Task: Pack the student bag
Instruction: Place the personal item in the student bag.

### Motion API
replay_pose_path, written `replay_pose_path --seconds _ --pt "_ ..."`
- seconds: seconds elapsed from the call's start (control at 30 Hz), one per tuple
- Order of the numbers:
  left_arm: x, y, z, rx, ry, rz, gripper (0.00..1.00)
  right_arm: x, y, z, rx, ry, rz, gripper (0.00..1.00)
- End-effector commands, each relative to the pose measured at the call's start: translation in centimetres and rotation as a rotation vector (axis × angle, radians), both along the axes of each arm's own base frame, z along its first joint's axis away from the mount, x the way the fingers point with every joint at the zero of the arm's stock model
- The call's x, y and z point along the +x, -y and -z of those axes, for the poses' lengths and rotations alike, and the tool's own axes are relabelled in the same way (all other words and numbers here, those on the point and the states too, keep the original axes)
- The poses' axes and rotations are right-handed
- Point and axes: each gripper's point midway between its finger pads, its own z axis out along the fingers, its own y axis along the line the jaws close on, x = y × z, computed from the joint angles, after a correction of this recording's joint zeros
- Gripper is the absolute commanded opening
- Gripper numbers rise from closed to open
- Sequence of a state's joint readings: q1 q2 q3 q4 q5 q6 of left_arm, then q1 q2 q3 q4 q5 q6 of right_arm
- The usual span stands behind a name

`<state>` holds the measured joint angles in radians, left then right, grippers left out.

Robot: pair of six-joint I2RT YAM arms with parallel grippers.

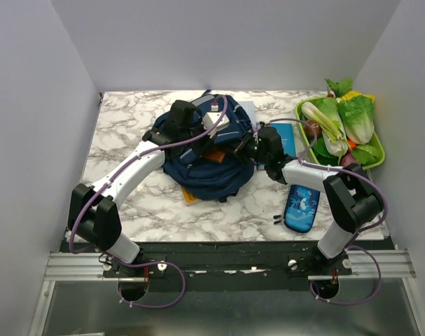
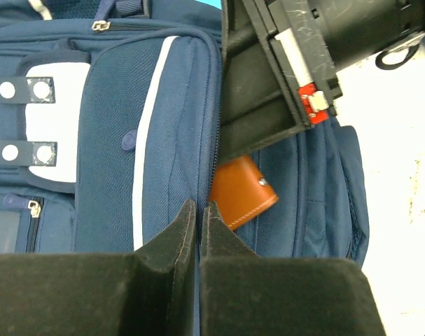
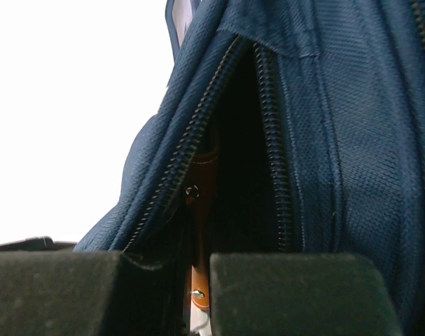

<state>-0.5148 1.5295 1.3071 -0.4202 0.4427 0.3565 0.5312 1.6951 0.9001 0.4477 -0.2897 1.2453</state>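
The bag [image 1: 208, 171] is being held mid-table, toward the far side. One zip edge is being pinched tight by the left gripper [image 2: 199, 217] on the left and the right gripper [image 3: 198, 280] is at the opening on the right, with a brown case [image 2: 240, 192] poking out between them.

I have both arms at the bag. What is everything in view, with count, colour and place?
student bag: one, navy blue, mid-table, main zip open
leather case: one, orange-brown, sticking out of the bag's opening
flat item: one, yellow-orange, under the bag's near edge
book: one, light blue, right of the bag, partly under the right arm
pencil case: one, blue, printed, near right
tray: one, green, far right
vegetables: several, mostly green, in the tray
table: one, white-grey marble
left gripper: black, shut on the bag's zip edge
right gripper: black, at the opening, apparently shut on the leather case
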Motion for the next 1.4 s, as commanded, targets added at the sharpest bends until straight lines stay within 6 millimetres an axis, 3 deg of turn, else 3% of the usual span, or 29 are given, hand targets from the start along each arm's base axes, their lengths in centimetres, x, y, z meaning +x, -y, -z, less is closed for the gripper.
replay_pose_path --seconds 0.0,0.07,0.1,0.17,0.2,0.23,0.33,0.4,0.43,0.47,0.57,0.6,0.73,0.8,0.83,0.9,0.97,1.1,1.27,1.3,1.33,1.37 --pt "-2.6 2.2 -4.3 -0.132 -0.004 0.096 0.0 3.7 0.0 -1.8 0.01 0.034 0.201 0.01" --pt "-2.6 2.4 -4.1 -0.138 -0.01 0.097 0.0 3.9 -0.8 -1.6 -0.02 0.024 0.205 0.05" --pt "-2.6 2.5 -4.0 -0.14 -0.014 0.098 0.0 3.7 -2.0 -2.6 -0.026 0.044 0.184 0.06" --pt "-2.6 2.7 -3.7 -0.145 -0.021 0.104 0.0 3.7 -2.2 -2.7 -0.07 0.064 0.225 0.14" --pt "-2.5 2.7 -3.6 -0.147 -0.023 0.1 0.0 3.5 -3.0 -3.4 -0.077 0.088 0.204 0.23" --pt "-2.5 2.7 -3.6 -0.147 -0.02 0.1 0.0 3.3 -3.5 -3.1 -0.089 0.083 0.174 0.43" --pt "-2.1 2.5 -3.1 -0.133 -0.014 0.09 0.0 2.1 -3.1 -1.5 -0.174 0.058 0.12 0.74" --pt "-1.9 2.4 -3.1 -0.139 -0.011 0.084 0.0 0.7 -2.7 -1.2 -0.191 0.058 0.078 0.84" --pt "-1.7 2.3 -3.1 -0.14 -0.012 0.077 0.0 -0.3 -2.2 0.2 -0.215 0.033 0.056 0.96" --pt "-1.6 2.3 -3.0 -0.139 -0.01 0.073 0.0 -1.0 -1.8 -0.2 -0.224 0.036 0.044 1.0" --pt "-0.8 2.0 -2.7 -0.13 0.005 0.048 0.0 -3.0 -0.7 0.7 -0.284 0.051 -0.012 1.0" --pt "-0.6 1.9 -2.5 -0.124 0.006 0.043 0.0 -3.4 -0.3 -0.9 -0.285 0.108 -0.025 1.0" --pt "-0.2 1.9 -2.1 -0.116 -0.006 0.038 0.0 -5.2 1.6 -3.0 -0.328 0.228 -0.053 0.97" --pt "-0.5 2.0 -1.7 -0.109 -0.031 0.055 0.07 -6.2 2.7 -2.7 -0.37 0.259 -0.071 0.94" --pt "-0.7 2.1 -1.8 -0.108 -0.038 0.07 0.09 -6.7 3.2 -3.6 -0.371 0.291 -0.065 0.9" --pt "-1.1 2.3 -1.7 -0.101 -0.073 0.093 0.18 -7.5 4.0 -2.8 -0.435 0.311 -0.089 0.85" --pt "-1.5 2.1 -2.0 -0.1 -0.097 0.107 0.27 -8.7 4.6 -1.8 -0.486 0.309 -0.12 0.74" --pt "-1.2 1.0 -3.3 -0.132 -0.109 0.109 0.36 -10.2 4.5 -1.1 -0.593 0.342 -0.175 0.64" --pt "1.1 -4.0 -3.9 -0.17 -0.147 0.03 0.39 -11.2 1.6 -1.8 -0.68 0.378 -0.267 0.64" --pt "1.3 -4.7 -3.7 -0.169 -0.154 0.021 0.4 -11.3 1.0 -1.1 -0.693 0.365 -0.286 0.61" --pt "1.5 -5.5 -3.4 -0.165 -0.163 0.003 0.39 -11.8 0.1 -0.9 -0.696 0.371 -0.309 0.54" --pt "1.7 -7.0 -3.0 -0.148 -0.164 -0.018 0.39 -12.0 -0.5 -0.8 -0.697 0.37 -0.322 0.4"
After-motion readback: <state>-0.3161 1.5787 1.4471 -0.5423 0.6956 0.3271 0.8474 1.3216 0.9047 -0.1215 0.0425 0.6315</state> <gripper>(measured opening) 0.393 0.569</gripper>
